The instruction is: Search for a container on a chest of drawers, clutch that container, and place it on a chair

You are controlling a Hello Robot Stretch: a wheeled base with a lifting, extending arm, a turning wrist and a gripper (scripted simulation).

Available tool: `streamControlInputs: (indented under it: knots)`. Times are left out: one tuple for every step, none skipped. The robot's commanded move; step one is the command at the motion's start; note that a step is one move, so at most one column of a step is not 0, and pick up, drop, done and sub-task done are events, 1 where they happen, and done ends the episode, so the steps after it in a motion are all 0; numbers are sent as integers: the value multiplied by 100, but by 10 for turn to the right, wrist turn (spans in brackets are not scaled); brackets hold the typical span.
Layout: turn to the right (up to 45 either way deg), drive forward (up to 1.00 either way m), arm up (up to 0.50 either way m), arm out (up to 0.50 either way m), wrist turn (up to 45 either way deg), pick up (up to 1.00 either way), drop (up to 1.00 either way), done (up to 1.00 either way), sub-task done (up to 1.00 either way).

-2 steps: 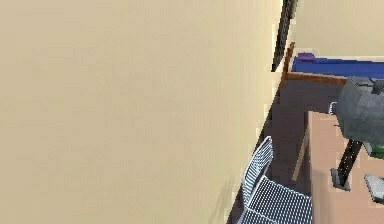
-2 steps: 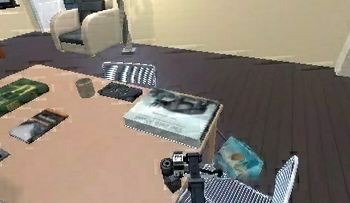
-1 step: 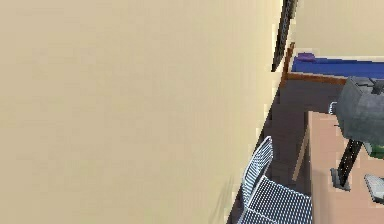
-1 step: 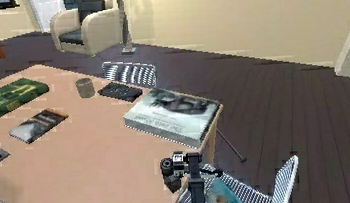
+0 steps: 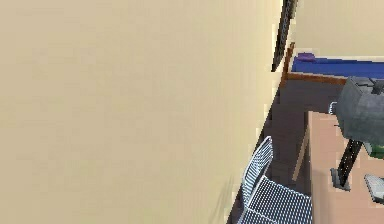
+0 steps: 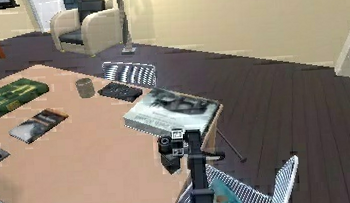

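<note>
In the forward view I have a bare beige wall (image 5: 130, 110) across the left. To its right, at the bottom, a white wire chair (image 5: 268, 185) stands against the near end of a wooden table (image 5: 320, 150), and a dark rounded object (image 5: 365, 110) that I can't name sits on it at the far right.

In the arm side view that table (image 6: 86, 159) runs from the left. A green book (image 6: 17, 93) lies at its left end. Next comes a small grey cup-shaped thing (image 6: 84, 87), the only candidate for the container that I can make out. It stands on the table, not on a chest of drawers, so I would not count it as found.

Right of it are a dark flat item (image 6: 119, 91) and a large flat book (image 6: 173, 110). A far wire chair (image 6: 129, 72) stands behind the table, with an armchair (image 6: 84, 26) farther off.

The gripper (image 6: 169, 152) sits near the table's right edge, just in front of the large book. I cannot tell how its fingers are set, or whether it holds anything. A near wire chair (image 6: 263, 190) is at bottom right.

My read is that the search isn't finished, and the grasp and the placing on a chair are both left to do.
</note>
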Motion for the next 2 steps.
streamControlInputs:
  knots:
    - [0,0,0,-8,0,0,0,0,0]
    - [0,0,0,0,0,0,0,100,0]
